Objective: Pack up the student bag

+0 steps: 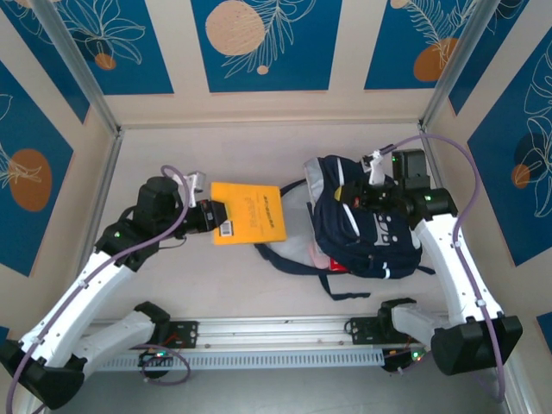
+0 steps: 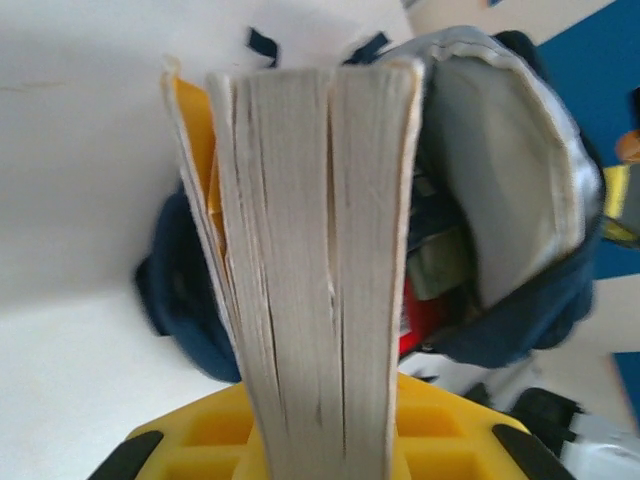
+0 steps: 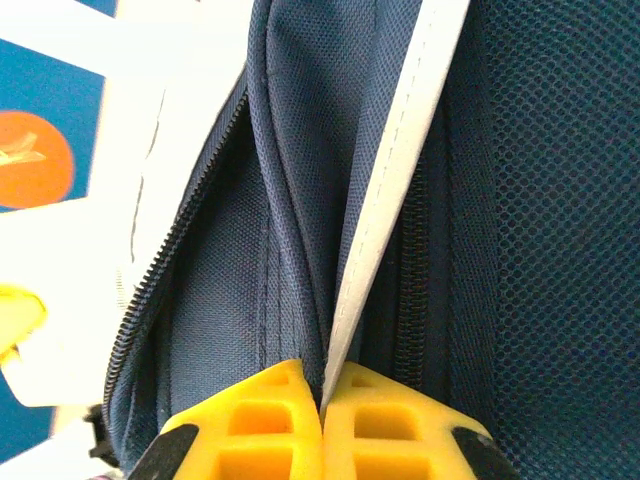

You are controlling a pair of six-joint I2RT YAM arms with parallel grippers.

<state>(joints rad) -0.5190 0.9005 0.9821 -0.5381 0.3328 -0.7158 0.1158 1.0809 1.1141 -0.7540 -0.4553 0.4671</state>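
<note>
Near edge: metal rail (image 1: 276, 332) carrying both arm bases. Left gripper (image 1: 210, 216) is clamped on the left end of a thick yellow book (image 1: 250, 213). In the left wrist view the page edges run up between its yellow fingers (image 2: 440, 425). The book is level, held up clear of the table (image 1: 259, 155). Its right edge is just beside the bag mouth.

Student bag (image 1: 371, 237) lies right of centre, mouth facing left, grey lining (image 2: 500, 170) showing, something red (image 2: 420, 325) at the mouth. Right gripper (image 3: 323, 420) is pinched tight on a navy fabric fold with the white stripe (image 3: 400, 180), beside a zip (image 3: 140, 300).

Far: beige walls with blue panels (image 1: 259, 43).
</note>
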